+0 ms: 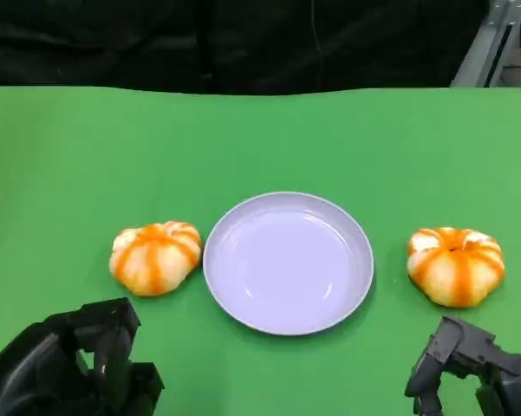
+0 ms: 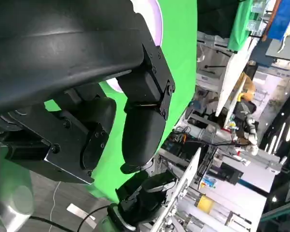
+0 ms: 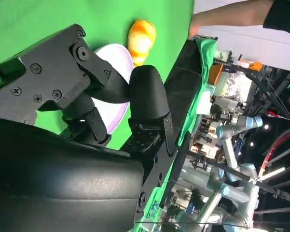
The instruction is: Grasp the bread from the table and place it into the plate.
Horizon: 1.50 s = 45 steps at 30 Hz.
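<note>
Two round breads with orange and white stripes lie on the green table. One bread (image 1: pixel 156 257) is just left of the lilac plate (image 1: pixel 288 198), the other bread (image 1: pixel 455 264) a short way to its right. The plate holds nothing. My left hand (image 1: pixel 78 364) hangs at the near left, below the left bread, fingers apart and holding nothing. My right hand (image 1: pixel 472 368) is at the near right, just below the right bread, also holding nothing. In the right wrist view a bread (image 3: pixel 141 38) lies beyond the plate (image 3: pixel 118 55), past my fingers (image 3: pixel 147 94).
The green table (image 1: pixel 260 139) ends at a dark backdrop at the far side. A metal strut (image 1: pixel 490 43) stands at the far right. A person's arm (image 3: pixel 231 17) shows beside the table in the right wrist view.
</note>
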{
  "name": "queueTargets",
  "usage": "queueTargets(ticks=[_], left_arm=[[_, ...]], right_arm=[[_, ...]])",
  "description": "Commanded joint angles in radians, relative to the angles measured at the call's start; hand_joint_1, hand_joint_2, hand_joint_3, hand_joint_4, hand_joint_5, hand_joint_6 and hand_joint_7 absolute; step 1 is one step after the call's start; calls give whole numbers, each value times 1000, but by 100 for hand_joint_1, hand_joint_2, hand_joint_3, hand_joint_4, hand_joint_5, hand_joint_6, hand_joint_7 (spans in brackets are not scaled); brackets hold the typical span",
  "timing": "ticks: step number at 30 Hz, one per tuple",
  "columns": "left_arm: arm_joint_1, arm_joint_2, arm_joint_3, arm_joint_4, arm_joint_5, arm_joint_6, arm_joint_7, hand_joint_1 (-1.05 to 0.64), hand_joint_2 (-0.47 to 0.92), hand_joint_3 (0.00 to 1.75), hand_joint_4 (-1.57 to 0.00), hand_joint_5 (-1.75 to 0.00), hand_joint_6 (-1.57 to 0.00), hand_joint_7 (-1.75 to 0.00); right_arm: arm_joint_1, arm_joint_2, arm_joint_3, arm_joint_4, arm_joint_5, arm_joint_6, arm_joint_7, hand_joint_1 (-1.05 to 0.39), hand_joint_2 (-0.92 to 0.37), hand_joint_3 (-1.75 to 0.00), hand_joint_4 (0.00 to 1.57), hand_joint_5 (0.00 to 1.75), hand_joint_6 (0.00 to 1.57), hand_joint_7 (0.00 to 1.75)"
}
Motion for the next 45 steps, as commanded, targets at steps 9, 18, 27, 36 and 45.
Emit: queueTargets(ticks=[9, 18, 27, 36, 45], left_arm=[[0, 10, 2, 6, 5, -14, -12, 22, 64, 161, -111, -175, -95, -175], [-2, -6, -94, -4, 619, -540, 158, -34, 65, 73, -29, -113, -44, -94], [-203, 81, -135, 87, 1257, -765, 378, -82, 92, 7, -21, -57, -59, -19], [-287, 123, -178, 124, 1435, -740, 423, -89, 92, 8, -24, -46, -61, -5], [-298, 138, -193, 115, 1477, -707, 423, -88, 92, 9, -27, -42, -62, -3]], right_arm=[[6, -5, -4, -11, 16, 5, -4, -12, -50, -124, 84, 175, 75, 157], [-24, -6, -13, 17, 12, 12, -8, -12, -50, -124, 83, 175, 75, 157], [-41, -6, -20, 32, 12, 10, -6, -11, -50, -123, 82, 175, 74, 157], [-33, -4, -16, 20, 15, 17, -4, -12, -51, -122, 82, 175, 75, 158], [-34, -4, -15, 20, 23, 8, -3, -10, -52, -121, 83, 175, 74, 157]])
